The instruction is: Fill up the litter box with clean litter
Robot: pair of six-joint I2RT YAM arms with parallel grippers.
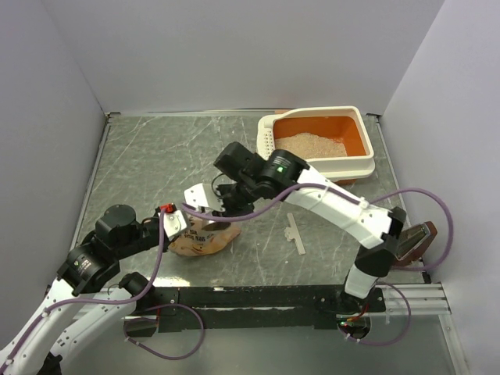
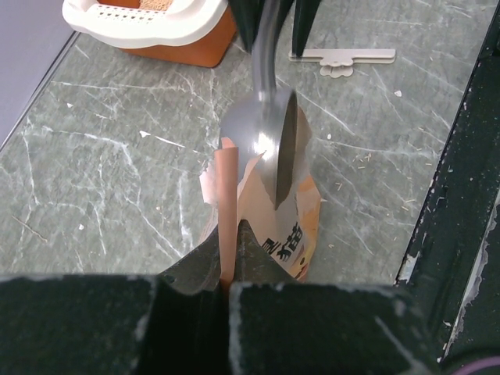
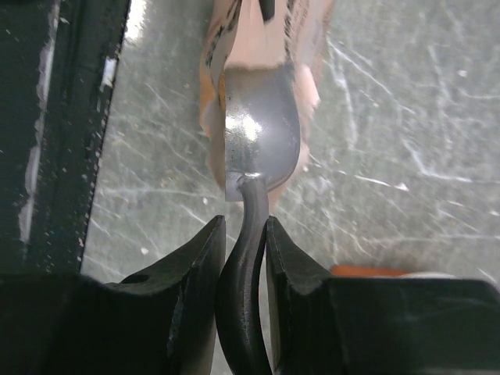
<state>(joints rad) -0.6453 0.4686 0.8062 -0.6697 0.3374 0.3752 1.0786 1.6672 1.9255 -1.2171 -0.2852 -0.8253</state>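
Box point(image 1: 367, 160) sits at the far right corner of the tabletop point(image 1: 156, 156), perforated strip on its left short side. Litter point(image 1: 308, 144) lies as a pale mound in the orange basin, up against the perforated end. The right end and the far wall are bare orange. In the left wrist view only a corner of the box point(image 2: 141, 23) shows, top left.

Writing: bag point(image 1: 201, 238) has dark printed characters low on its front face point(image 2: 273, 226). They're partly cut off, so I can't read them. No other labels legible.

Right arm runs from its base at the near right, elbow bent, forearm crossing left over the middle, wrist turned down over the bag. Right pincer point(image 3: 244, 226) is clamped on the curved handle of the scoop point(image 3: 262, 129). The bowl hangs at the bag's open mouth and its visible face is bare shiny metal. Same scoop from the left wrist point(image 2: 262, 133): bowl at the torn top edge of the bag.

Left arm comes in low from the near left, reaching right. Left pincer point(image 2: 232, 230) is squeezed together on the bag's upper edge, paper pinched between the fingers, bag standing on the tabletop.

White strip point(image 1: 294, 233) lies flat right of the bag, apart from it. Black rail point(image 1: 258, 297) runs along the near edge.
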